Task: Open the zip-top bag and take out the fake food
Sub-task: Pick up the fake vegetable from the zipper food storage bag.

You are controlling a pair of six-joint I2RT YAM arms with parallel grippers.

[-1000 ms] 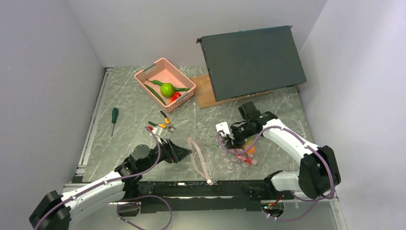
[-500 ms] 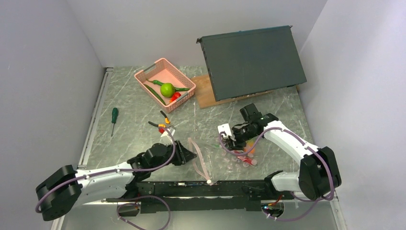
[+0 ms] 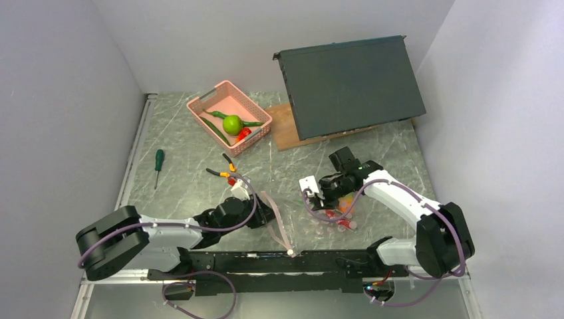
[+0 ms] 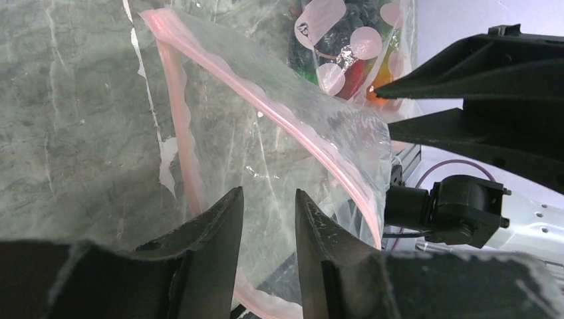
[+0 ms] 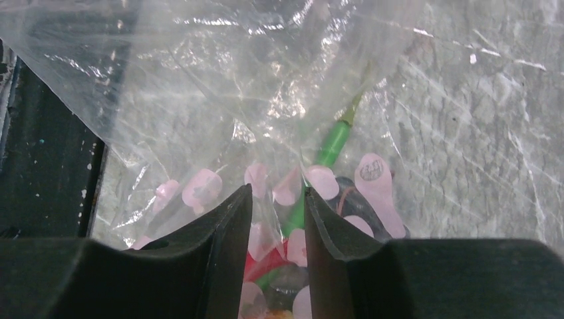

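**Bag Between Two Claws**

On the marble table point(image 3: 186, 159), the zip-top bag point(image 3: 297, 214) lies at six o'clock. The left gripper point(image 4: 268, 199), narrowly parted, sits at the bag's nine o'clock, by the pink zip. The right gripper point(image 5: 278, 199) stands at three, film in its narrow gap; whether it is clamped, I cannot tell. The fake food point(image 5: 330, 147) is bunched inside.

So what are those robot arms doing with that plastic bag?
The two arms are working on the zip-top bag. The right gripper is parted over the end where fake food lies inside. The left gripper seems to have its fingers on either side of the open pink-zip edge. Some pieces already sit in the pink basket.
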